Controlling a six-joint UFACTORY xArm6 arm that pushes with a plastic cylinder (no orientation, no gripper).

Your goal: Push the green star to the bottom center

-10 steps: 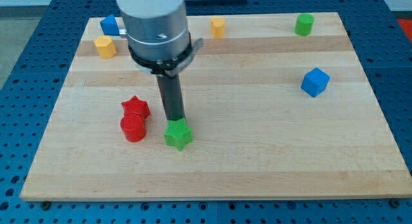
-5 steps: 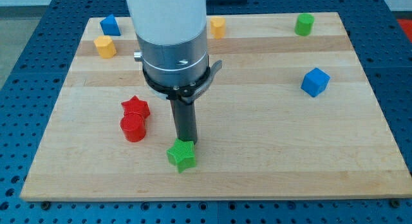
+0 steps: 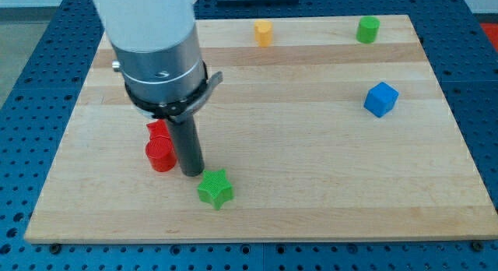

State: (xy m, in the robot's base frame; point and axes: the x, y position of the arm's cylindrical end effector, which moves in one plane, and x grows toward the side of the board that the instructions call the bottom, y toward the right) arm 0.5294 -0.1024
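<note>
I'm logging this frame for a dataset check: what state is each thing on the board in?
green star: flat, near bottom edge, left of centre.
my tip: just up-left of the green star.
red cylinder: upright, left of rod.
red star: partly hidden.
blue cube: alone, right.

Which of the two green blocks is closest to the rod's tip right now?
The green star near the view's bottom. My tip sits just to its upper left, while the green cylinder stands far off at the board's top right.
</note>
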